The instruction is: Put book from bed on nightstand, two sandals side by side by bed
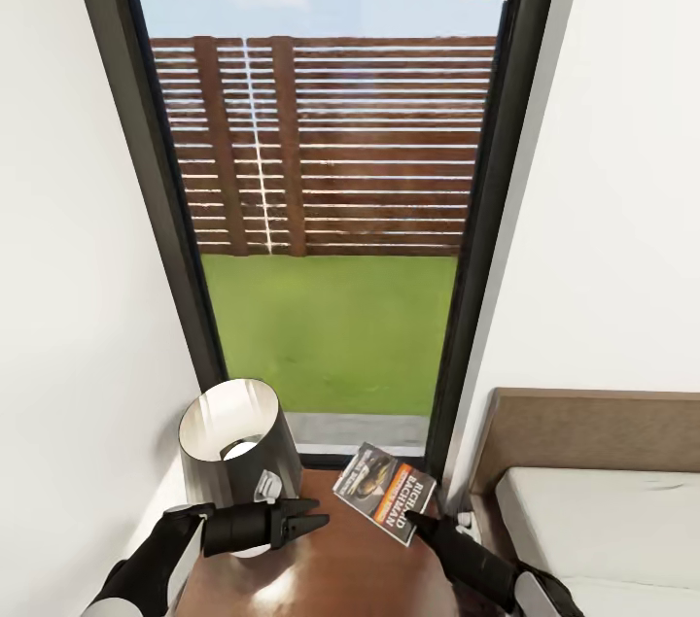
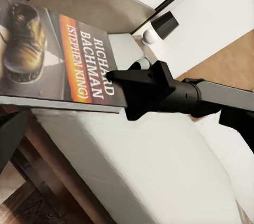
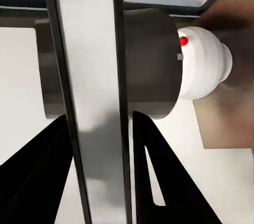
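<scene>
The book [image 1: 385, 492], dark with an orange band and white lettering, hangs tilted just over the back right corner of the nightstand [image 1: 321, 578]. My right gripper [image 1: 413, 520] is shut on its near edge. In the left wrist view the same black fingers [image 2: 138, 82] clamp the cover of the book [image 2: 58, 49]. The right wrist view has the book [image 3: 90, 102] edge-on between the fingers of the right gripper [image 3: 99, 123]. My left gripper [image 1: 321, 512] hovers open and holding nothing over the nightstand's left side, in front of the lamp. To the right is the bed [image 1: 603, 520]. The sandals are out of view.
A lamp with a dark shade [image 1: 238, 447] stands on the nightstand's back left. A tall dark-framed window [image 1: 331, 209] faces grass and a wooden fence. White walls close in on both sides. The brown headboard [image 1: 593, 428] stands behind the mattress.
</scene>
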Robot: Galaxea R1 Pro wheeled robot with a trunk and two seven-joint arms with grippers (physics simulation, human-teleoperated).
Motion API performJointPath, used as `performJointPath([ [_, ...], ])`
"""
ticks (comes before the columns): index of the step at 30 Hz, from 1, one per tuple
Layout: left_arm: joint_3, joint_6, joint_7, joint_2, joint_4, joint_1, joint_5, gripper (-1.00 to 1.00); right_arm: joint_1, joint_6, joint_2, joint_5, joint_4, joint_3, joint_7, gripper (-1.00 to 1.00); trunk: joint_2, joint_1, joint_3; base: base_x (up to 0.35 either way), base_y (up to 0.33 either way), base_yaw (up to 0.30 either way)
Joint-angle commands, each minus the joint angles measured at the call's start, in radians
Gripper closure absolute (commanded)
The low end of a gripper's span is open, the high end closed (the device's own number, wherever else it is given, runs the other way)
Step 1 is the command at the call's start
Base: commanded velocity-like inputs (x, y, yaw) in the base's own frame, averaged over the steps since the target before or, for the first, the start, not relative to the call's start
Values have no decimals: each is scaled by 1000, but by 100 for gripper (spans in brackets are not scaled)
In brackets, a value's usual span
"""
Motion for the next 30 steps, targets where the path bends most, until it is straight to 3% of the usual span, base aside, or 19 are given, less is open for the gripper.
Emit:
performJointPath([
  [1,0,10,-3,0,0,-1,2,-100,-5,4,2,4,0,-2,-2,100,-2,1,-2,0,0,0],
  [4,0,10,-3,-1,0,-1,2,-100,-11,5,5,3,0,-2,-6,100,-2,1,-2,0,0,0],
  [13,0,9,-3,-2,0,-1,2,-100,-47,129,7,2,-40,-3,-18,100,-2,1,-2,0,0,0],
  [24,0,9,-3,-2,0,-1,3,-100,-48,142,6,2,-29,-8,-57,100,-2,1,-2,0,0,0],
  [30,0,10,-3,-2,0,-1,3,-100,-49,143,6,1,-8,-12,-165,100,-2,1,-2,0,0,0],
])
